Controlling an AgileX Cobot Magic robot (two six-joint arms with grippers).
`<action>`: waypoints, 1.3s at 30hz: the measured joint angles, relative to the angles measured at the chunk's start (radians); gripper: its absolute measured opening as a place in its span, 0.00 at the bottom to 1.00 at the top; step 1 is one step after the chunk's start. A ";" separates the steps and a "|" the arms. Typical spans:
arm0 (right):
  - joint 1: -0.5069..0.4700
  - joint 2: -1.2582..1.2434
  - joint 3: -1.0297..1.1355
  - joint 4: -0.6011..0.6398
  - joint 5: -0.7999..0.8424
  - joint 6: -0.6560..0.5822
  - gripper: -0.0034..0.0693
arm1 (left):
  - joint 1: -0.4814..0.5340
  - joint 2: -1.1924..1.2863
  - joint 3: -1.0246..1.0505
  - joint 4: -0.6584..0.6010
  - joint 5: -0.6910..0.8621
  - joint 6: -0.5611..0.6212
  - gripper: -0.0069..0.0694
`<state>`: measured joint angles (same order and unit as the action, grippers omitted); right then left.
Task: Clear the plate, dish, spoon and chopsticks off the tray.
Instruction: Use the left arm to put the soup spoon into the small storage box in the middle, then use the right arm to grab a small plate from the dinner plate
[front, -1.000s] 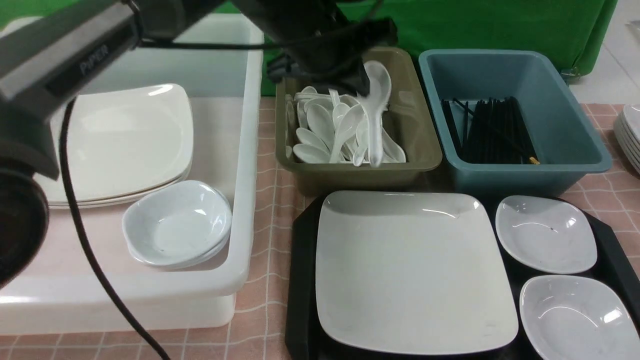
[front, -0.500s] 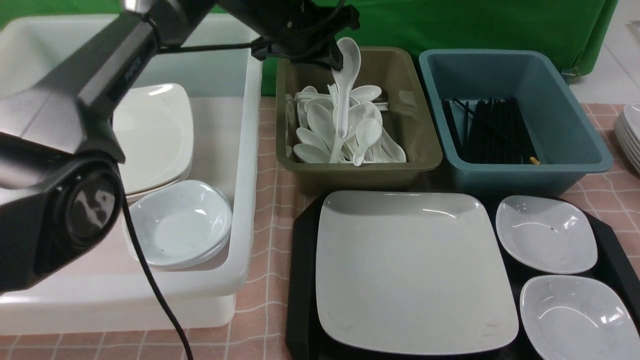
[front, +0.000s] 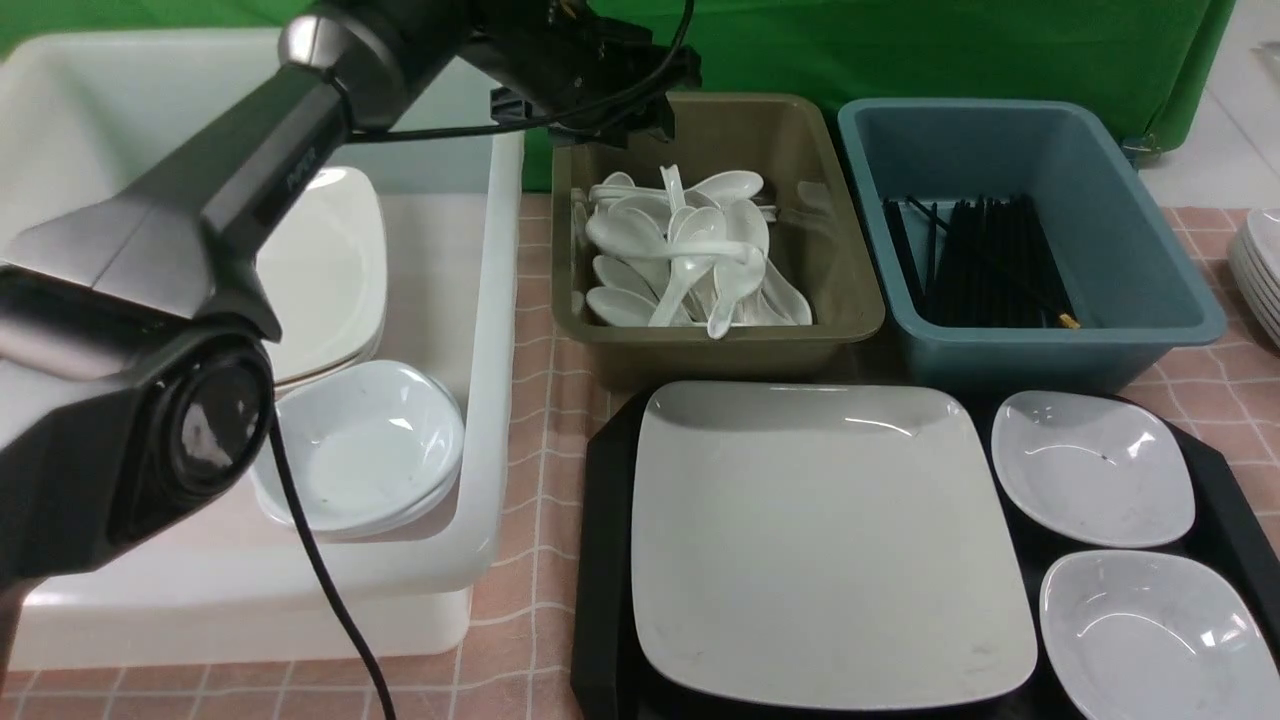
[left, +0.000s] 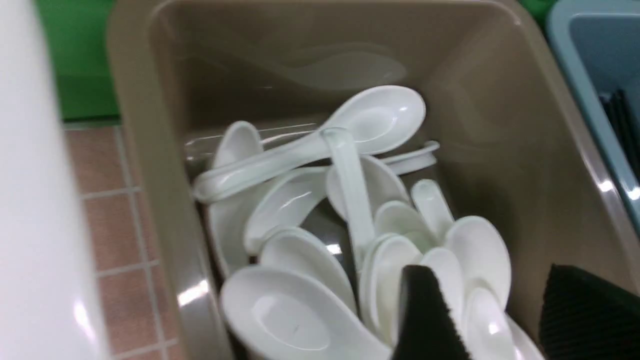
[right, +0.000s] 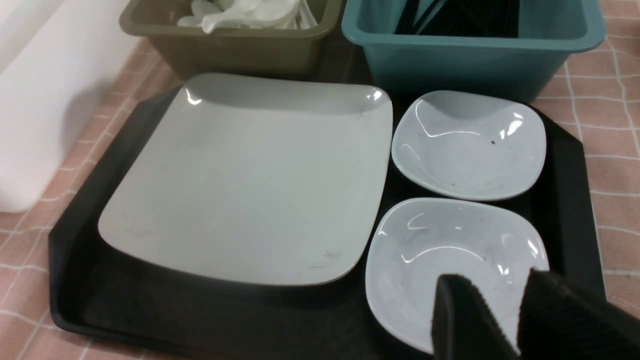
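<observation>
Robot lab, green backdrop (front: 960, 45), dish-sorting bins (front: 700, 355)

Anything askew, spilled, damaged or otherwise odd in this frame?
Only minor things. One spoon lies crosswise on top of the heap in the olive bin. The farther small dish on the tray has a tiny dark speck. The plate sits flat; nothing looks spilled or broken.

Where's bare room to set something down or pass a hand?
Free: white tub floor between its stacked plates and right wall; tablecloth strip between tub and tray. Crowded: tray, filled by plate, far dish, near dish; olive bin, full of spoons.
</observation>
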<state>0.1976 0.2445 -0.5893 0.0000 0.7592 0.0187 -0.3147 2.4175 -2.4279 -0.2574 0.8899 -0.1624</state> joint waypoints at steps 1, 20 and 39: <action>0.000 0.000 0.000 0.000 0.000 0.000 0.38 | 0.000 -0.001 0.000 0.000 0.007 0.000 0.57; 0.000 0.052 0.000 0.000 0.090 -0.001 0.13 | 0.001 -0.527 0.124 -0.073 0.317 0.187 0.09; 0.000 0.411 0.000 0.000 0.149 -0.019 0.10 | -0.011 -1.218 1.406 -0.284 0.214 0.258 0.18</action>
<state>0.1976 0.6554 -0.5892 0.0000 0.9085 0.0000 -0.3259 1.1993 -1.0214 -0.5409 1.1039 0.0955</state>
